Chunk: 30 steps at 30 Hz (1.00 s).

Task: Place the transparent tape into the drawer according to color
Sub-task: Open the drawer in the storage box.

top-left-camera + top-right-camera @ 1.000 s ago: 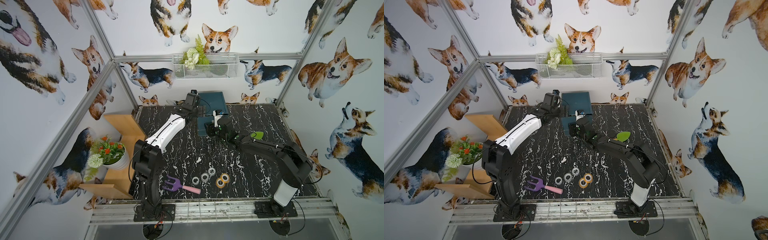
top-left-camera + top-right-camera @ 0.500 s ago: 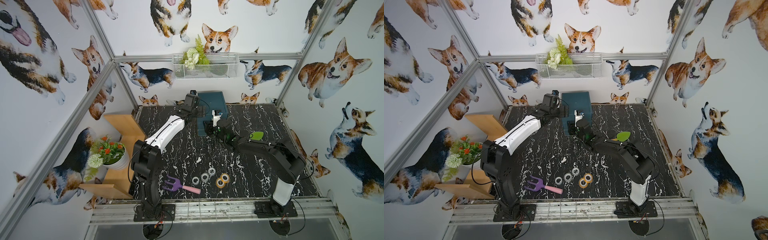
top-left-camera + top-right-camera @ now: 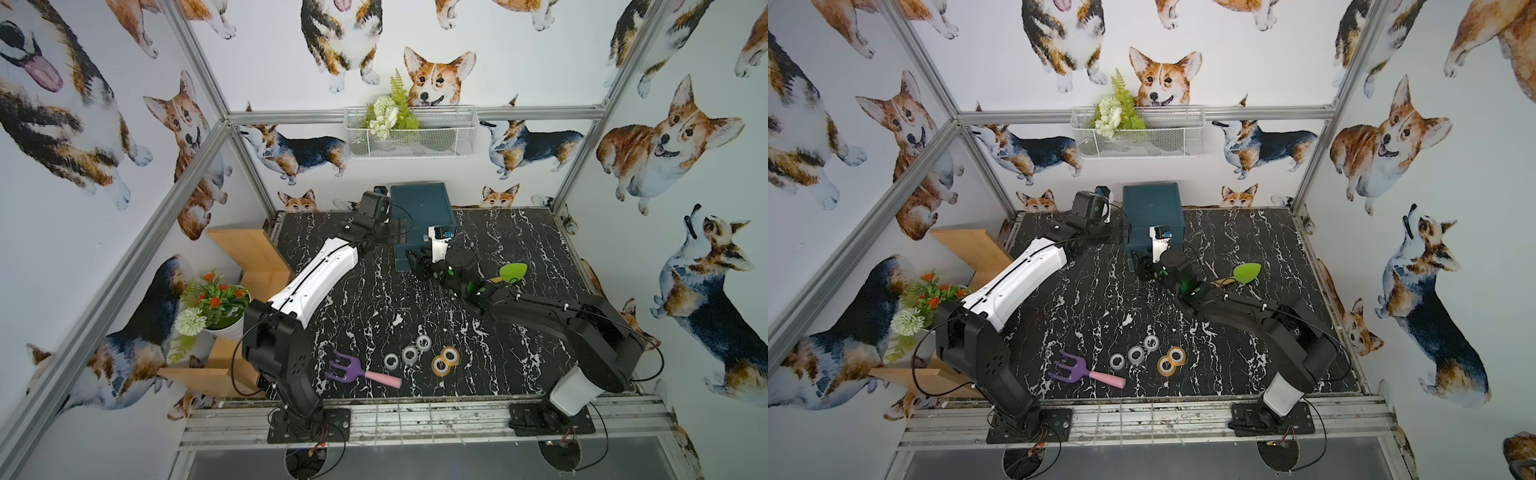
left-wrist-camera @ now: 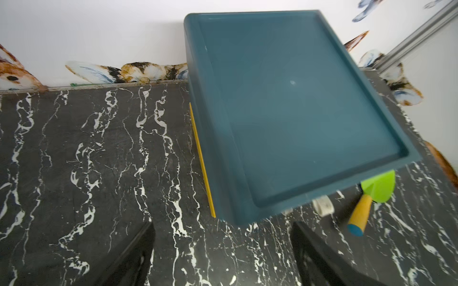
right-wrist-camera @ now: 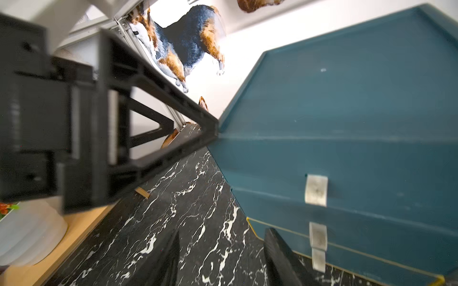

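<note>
There are three clear tape rolls (image 3: 404, 355), two orange tape rolls (image 3: 445, 360), one rake (image 3: 349, 372), one trowel (image 3: 513, 272)

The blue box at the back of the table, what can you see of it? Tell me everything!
The blue box is dark teal, plastic-looking, standing upright on the black marble table by the back wall. Its top is a shallow, empty tray with a raised rim. The front shows stacked drawers with grey-white pull tabs, none clearly pulled out. A thin yellow strip edges its base.

Teal drawer (image 3: 419, 203), black white-veined table (image 3: 374, 291), 2 orange tape rolls (image 3: 444, 360)
</note>
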Available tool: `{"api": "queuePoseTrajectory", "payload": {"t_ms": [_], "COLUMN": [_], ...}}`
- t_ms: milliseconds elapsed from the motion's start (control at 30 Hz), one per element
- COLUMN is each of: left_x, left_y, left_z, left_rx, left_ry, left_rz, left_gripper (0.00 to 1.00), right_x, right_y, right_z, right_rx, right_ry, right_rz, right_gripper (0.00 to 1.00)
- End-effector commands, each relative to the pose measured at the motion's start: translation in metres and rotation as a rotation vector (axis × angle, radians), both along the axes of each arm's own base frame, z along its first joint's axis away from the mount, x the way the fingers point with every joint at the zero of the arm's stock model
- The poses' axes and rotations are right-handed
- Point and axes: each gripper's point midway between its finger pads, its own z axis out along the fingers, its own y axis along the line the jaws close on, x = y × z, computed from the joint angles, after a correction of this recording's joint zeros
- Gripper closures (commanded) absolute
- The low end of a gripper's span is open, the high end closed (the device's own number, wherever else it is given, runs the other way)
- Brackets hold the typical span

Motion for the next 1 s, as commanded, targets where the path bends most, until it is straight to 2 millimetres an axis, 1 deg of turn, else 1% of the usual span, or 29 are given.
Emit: {"api": "queuePoseTrajectory", "payload": {"t_ms": [0, 100, 167, 200, 333, 400, 533, 667, 833, 967], "left_x": [-0.017, -0.032, -0.039, -0.041, -0.047, -0.049, -0.051, -0.052, -0.052, -0.052], "left_y": [0.002, 0.008, 0.009, 0.010, 0.011, 0.012, 0.014, 0.018, 0.017, 0.016], "left_z": [0.004, -0.002, -0.007, -0.009, -0.014, -0.015, -0.021, -0.023, -0.020, -0.023], "left_rx": [-0.075, -0.095, -0.094, -0.091, -0.088, -0.087, -0.074, -0.058, -0.058, -0.060], "left_ry": [-0.003, 0.003, 0.011, 0.017, 0.021, 0.019, 0.026, 0.022, 0.013, 0.021], "left_rz": [0.014, 0.022, 0.015, 0.014, 0.000, 0.000, -0.001, 0.006, -0.002, -0.005], "left_gripper": [0.08, 0.07, 0.07, 0.07, 0.06, 0.06, 0.06, 0.06, 0.05, 0.05], "right_x": [-0.011, -0.008, -0.002, 0.001, 0.013, 0.020, 0.034, 0.043, 0.051, 0.054], "right_y": [-0.005, -0.019, -0.024, -0.023, -0.011, -0.008, -0.015, -0.025, -0.027, -0.029], "right_z": [-0.022, -0.050, -0.063, -0.065, -0.058, -0.059, -0.068, -0.083, -0.079, -0.077], "right_rx": [0.049, 0.119, 0.203, 0.243, 0.368, 0.425, 0.560, 0.613, 0.657, 0.663], "right_ry": [0.126, 0.255, 0.339, 0.367, 0.411, 0.442, 0.498, 0.549, 0.544, 0.535], "right_rz": [0.014, 0.010, 0.018, 0.030, 0.064, 0.061, 0.034, -0.021, -0.024, -0.043], "right_gripper": [0.41, 0.45, 0.48, 0.50, 0.51, 0.52, 0.54, 0.56, 0.56, 0.58]}}
